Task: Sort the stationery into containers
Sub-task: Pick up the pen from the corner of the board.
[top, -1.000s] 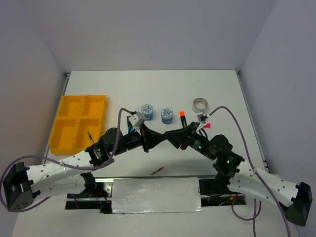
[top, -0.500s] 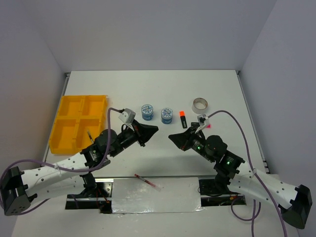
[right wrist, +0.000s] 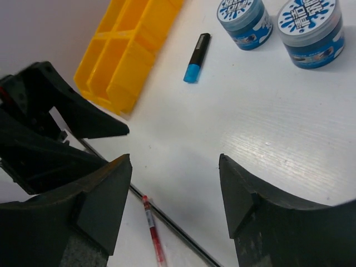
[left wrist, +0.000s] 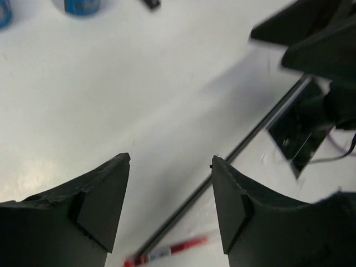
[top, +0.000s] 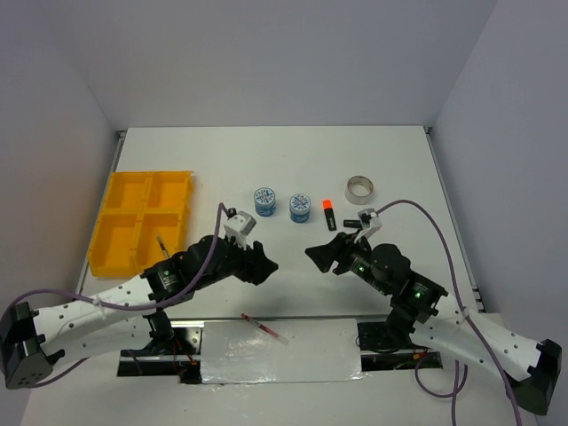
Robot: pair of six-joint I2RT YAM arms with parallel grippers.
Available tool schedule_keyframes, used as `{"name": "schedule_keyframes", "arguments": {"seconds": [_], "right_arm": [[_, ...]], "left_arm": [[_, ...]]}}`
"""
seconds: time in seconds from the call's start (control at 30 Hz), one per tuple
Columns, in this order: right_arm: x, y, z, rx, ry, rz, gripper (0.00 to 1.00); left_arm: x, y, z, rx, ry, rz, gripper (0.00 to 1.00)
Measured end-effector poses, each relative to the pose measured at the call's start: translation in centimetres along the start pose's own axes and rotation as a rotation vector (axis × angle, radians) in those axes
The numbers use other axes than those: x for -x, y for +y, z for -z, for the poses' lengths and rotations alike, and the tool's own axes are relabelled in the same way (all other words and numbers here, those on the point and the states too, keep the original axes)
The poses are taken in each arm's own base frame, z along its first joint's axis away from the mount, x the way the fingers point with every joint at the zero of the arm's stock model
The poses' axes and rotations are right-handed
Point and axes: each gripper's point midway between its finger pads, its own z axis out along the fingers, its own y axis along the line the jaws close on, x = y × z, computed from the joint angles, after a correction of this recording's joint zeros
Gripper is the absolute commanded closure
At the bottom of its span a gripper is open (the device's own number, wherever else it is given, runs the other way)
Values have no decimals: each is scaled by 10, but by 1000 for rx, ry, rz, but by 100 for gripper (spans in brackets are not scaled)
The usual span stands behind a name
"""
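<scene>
A thin red pen point(top: 264, 327) lies loose on the silvery plate at the table's near edge, also in the left wrist view point(left wrist: 167, 251) and the right wrist view point(right wrist: 153, 231). My left gripper point(top: 263, 258) point(left wrist: 171, 161) and right gripper point(top: 317, 256) point(right wrist: 173, 160) both hang open and empty above the table's middle, facing each other. The yellow tray point(top: 114, 232) point(right wrist: 125, 53) sits at the left. Two blue-white jars point(top: 264, 201) point(top: 300, 208), an orange-ended highlighter point(top: 329, 214) and a silvery tape ring point(top: 359, 188) lie behind the grippers. A blue-ended highlighter point(right wrist: 196, 57) lies between the tray and the jars.
A thin dark pen point(top: 162, 245) lies at the tray's near edge beside my left arm. A dark seam point(right wrist: 167, 217) runs between the white table and the silvery plate point(top: 306, 351). Grey walls close in the table on three sides.
Both grippers have opened and drawn apart from where they met in the middle. The red pen, seen lower mid-table a second ago, now lies on the near plate.
</scene>
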Motion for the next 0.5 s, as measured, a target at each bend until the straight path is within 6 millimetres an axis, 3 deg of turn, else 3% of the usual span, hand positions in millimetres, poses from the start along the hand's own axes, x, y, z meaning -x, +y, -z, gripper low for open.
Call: {"name": "schedule_keyframes", "arguments": {"seconds": [0.2,0.23,0.27,0.5], "right_arm": [[23,17,15,5,18,100,19],[26,22,18,16,20,116,18],[29,25,20,27,20,131,17],[25,31,35,80,72,217,16]], "left_arm": [[-55,7,16,46,294,-62,24],[-58,5,20,41,320,-76,8],[-62,2,24,21,345,-103,1],[-74,-23,40,-106,532,-239,1]]}}
